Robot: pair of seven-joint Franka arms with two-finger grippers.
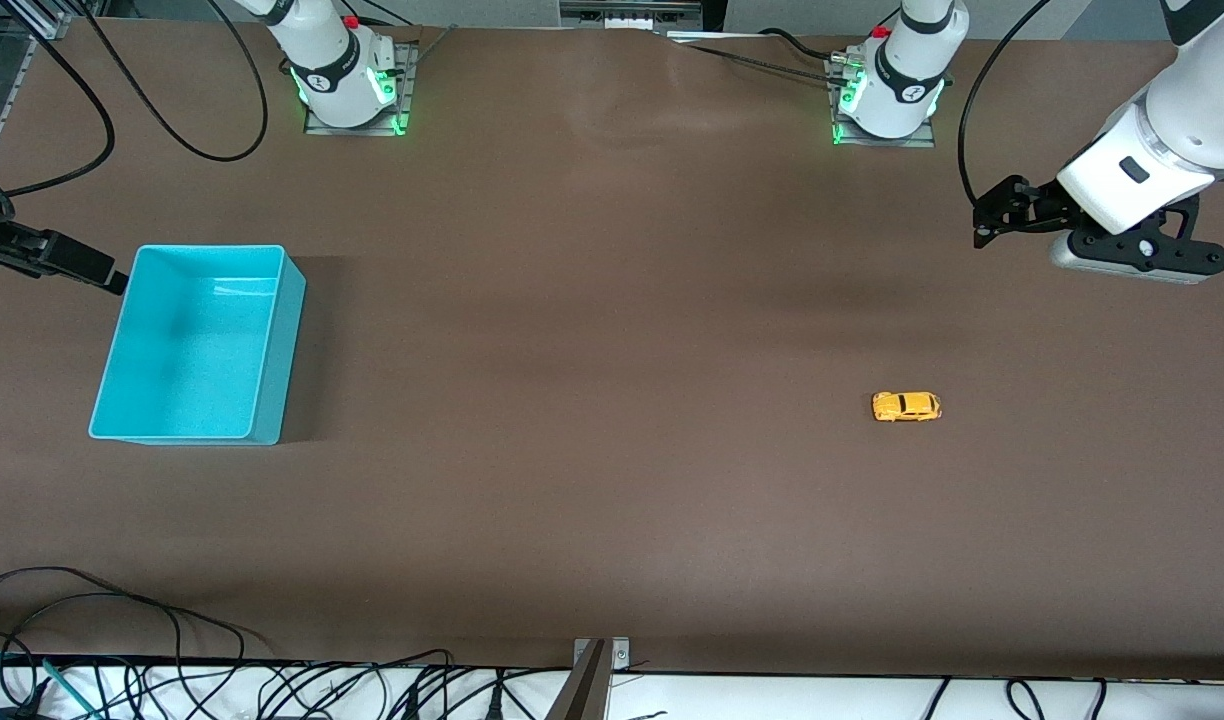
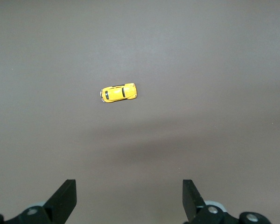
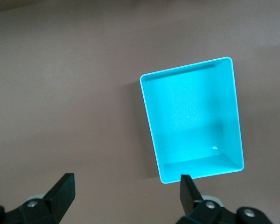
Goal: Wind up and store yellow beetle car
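Observation:
The yellow beetle car stands on its wheels on the brown table, toward the left arm's end; it shows small in the left wrist view. My left gripper hangs open over bare table at that end, well apart from the car, with nothing between its fingers. The turquoise bin sits empty toward the right arm's end. My right gripper hovers open beside the bin's corner, and its wrist view looks down into the bin past its empty fingers.
The two arm bases stand along the table's edge farthest from the front camera. Black cables loop near the right arm's base. More cables lie along the edge nearest the front camera.

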